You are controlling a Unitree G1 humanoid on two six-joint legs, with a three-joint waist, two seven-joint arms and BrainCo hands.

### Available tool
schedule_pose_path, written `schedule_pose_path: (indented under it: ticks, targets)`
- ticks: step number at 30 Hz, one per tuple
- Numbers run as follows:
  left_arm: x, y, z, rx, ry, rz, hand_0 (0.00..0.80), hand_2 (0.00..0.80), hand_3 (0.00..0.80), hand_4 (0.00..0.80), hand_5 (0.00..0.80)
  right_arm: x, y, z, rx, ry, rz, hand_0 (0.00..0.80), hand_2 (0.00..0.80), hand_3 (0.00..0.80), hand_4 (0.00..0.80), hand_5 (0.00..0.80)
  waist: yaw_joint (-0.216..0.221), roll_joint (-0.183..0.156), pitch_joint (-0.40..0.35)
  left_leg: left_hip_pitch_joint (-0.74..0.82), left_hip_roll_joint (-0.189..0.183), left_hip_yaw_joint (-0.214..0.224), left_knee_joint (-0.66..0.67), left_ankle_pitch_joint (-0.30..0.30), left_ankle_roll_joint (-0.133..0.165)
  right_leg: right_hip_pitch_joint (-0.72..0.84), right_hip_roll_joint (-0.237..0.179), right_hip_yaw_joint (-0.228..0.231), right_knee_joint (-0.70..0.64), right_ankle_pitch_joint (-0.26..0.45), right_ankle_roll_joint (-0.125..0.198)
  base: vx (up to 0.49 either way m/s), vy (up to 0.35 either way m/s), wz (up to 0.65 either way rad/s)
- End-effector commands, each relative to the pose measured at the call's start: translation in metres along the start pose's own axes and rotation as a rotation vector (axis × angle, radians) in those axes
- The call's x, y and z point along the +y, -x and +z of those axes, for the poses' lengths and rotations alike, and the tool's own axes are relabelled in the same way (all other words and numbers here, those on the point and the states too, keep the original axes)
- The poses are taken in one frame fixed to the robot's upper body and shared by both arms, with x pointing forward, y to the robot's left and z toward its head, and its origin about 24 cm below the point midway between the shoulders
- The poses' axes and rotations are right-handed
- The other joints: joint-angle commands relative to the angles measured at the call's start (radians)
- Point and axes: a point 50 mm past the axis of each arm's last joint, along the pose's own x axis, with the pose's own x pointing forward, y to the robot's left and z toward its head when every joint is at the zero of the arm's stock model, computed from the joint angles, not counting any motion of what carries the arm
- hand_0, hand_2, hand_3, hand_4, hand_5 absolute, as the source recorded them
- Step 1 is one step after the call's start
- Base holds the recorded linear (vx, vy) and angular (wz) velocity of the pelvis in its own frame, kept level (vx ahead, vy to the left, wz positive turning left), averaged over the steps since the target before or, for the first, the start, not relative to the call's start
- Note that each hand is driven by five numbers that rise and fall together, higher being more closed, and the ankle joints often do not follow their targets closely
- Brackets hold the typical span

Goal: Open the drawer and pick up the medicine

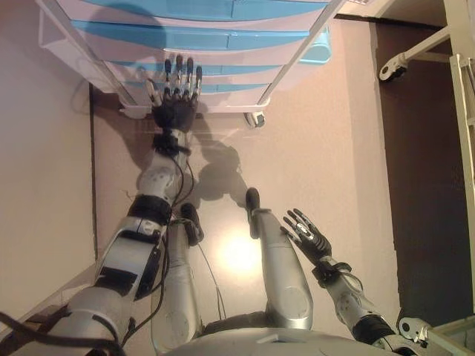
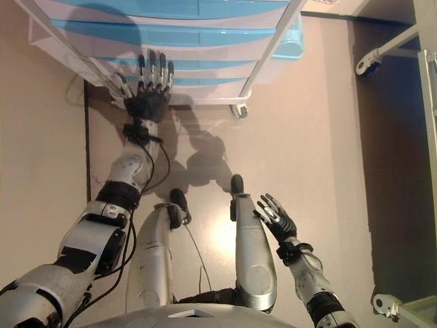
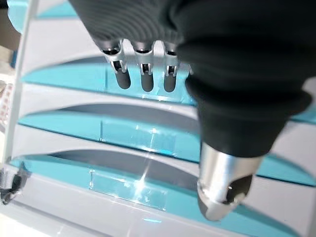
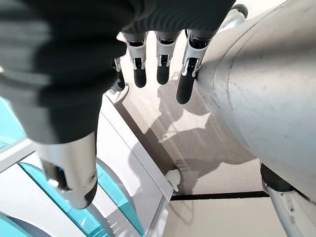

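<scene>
A white drawer unit (image 1: 289,63) with translucent blue drawer fronts stands at the far side of the scene on small castors, one castor (image 1: 255,119) showing at its near right foot. All visible drawers (image 1: 223,37) are closed, their blue fronts stacked one above another between the white frame posts. The left hand (image 1: 175,100) is stretched far forward to the lower left part of the unit, its fingers (image 2: 154,70) straight and spread, held over the lowest drawer fronts; the left wrist view shows the fingertips (image 3: 146,81) close before a blue drawer front (image 3: 138,136), but whether they touch it cannot be told. Nothing is held in that hand. The right hand (image 1: 306,234) hangs low on the near right, well apart from the drawer unit, with fingers straight and relaxed and nothing in it; its own wrist view shows its fingers (image 4: 163,66) extended over the beige floor (image 1: 326,148). The medicine shows in no view, and its place cannot be told with the drawers shut. A dark line (image 1: 93,170) runs along the floor on the left, from the unit toward the near side. On the far right stands part of a white frame (image 1: 460,96) with a castor (image 1: 391,69), beside a darker strip of floor (image 1: 427,193). The lowest drawer fronts carry clear rectangular handle plates (image 3: 128,190), seen in the left wrist view.
</scene>
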Motion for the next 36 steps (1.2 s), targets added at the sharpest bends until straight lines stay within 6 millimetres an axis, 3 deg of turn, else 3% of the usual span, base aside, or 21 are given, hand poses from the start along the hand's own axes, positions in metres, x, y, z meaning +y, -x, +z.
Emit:
schedule_pose_path:
  ticks: [1, 17, 29, 36]
  targets:
    - [-0.031, -0.024, -0.017, 0.039, -0.012, -0.098, 0.000, 0.000, 0.000, 0.000, 0.000, -0.009, 0.022, -0.025, 0.124, 0.022, -0.010, 0.000, 0.000, 0.000, 0.000, 0.000, -0.013, 0.039, -0.017, 0.038, -0.031, -0.037, -0.113, 0.014, -0.019, -0.016, 0.025, 0.004, 0.015, 0.058, -0.022, 0.000, 0.000, 0.00]
    - [-0.058, -0.051, -0.022, 0.043, -0.060, -0.110, 0.000, 0.000, 0.000, 0.000, 0.000, -0.012, 0.020, -0.020, 0.107, 0.027, -0.016, 0.000, 0.000, 0.000, 0.000, 0.000, -0.032, 0.051, -0.017, 0.036, -0.047, -0.025, -0.129, 0.004, -0.022, -0.028, 0.027, 0.015, -0.013, 0.059, -0.031, 0.003, 0.003, -0.01]
    - [-0.015, -0.027, -0.013, 0.035, -0.073, 0.031, 0.000, 0.000, 0.000, 0.000, 0.000, -0.007, 0.017, -0.023, 0.114, 0.001, -0.001, 0.000, 0.000, 0.000, 0.000, 0.000, -0.026, 0.060, -0.017, 0.042, -0.057, -0.023, -0.159, 0.017, -0.020, -0.038, 0.037, 0.012, -0.010, 0.060, -0.029, 0.009, -0.014, -0.02]
    - [0.021, 0.008, -0.010, 0.042, -0.063, 0.138, 0.000, 0.000, 0.000, 0.000, 0.000, -0.001, 0.016, -0.026, 0.107, -0.024, 0.019, 0.000, 0.000, 0.000, 0.000, 0.000, -0.017, 0.056, -0.017, 0.038, -0.068, -0.042, -0.178, 0.025, -0.014, -0.042, 0.052, 0.015, -0.019, 0.061, -0.027, 0.006, -0.021, 0.02]
